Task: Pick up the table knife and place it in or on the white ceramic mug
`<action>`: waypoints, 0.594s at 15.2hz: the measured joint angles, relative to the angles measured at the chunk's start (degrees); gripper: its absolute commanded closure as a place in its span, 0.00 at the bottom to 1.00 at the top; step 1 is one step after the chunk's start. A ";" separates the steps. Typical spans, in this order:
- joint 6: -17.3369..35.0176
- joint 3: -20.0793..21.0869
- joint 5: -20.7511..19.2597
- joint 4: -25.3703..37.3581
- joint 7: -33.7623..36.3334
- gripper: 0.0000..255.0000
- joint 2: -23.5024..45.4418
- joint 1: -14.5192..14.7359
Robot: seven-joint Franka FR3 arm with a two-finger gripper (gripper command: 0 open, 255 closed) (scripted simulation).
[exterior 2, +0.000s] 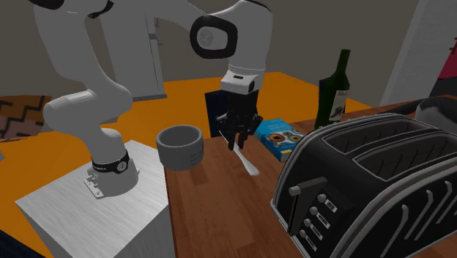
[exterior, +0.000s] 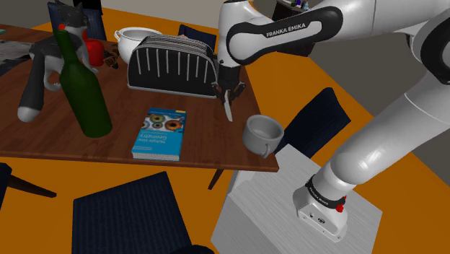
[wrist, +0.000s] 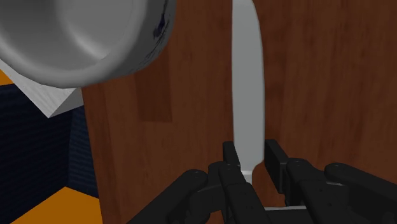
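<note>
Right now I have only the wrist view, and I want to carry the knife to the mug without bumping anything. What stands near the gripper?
Observer: A black toaster stands close beside the gripper, on the side away from the mug.
Operator: Anything else on that side?
Observer: A book lies flat on the table, to the shoulder view's left of the knife.
Operator: And where does the mug sit?
Observer: Upright at the table's corner, next to the stand.
</note>
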 measured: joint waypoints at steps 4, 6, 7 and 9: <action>-3.10 -0.16 0.35 2.19 -0.49 1.00 -0.99 -0.02; -4.74 -0.29 0.46 3.48 -0.77 1.00 -1.38 -0.08; -5.39 -0.29 0.55 3.91 -0.80 1.00 -1.61 -0.04; -7.06 -0.39 0.56 5.50 -1.02 1.00 -1.70 -0.12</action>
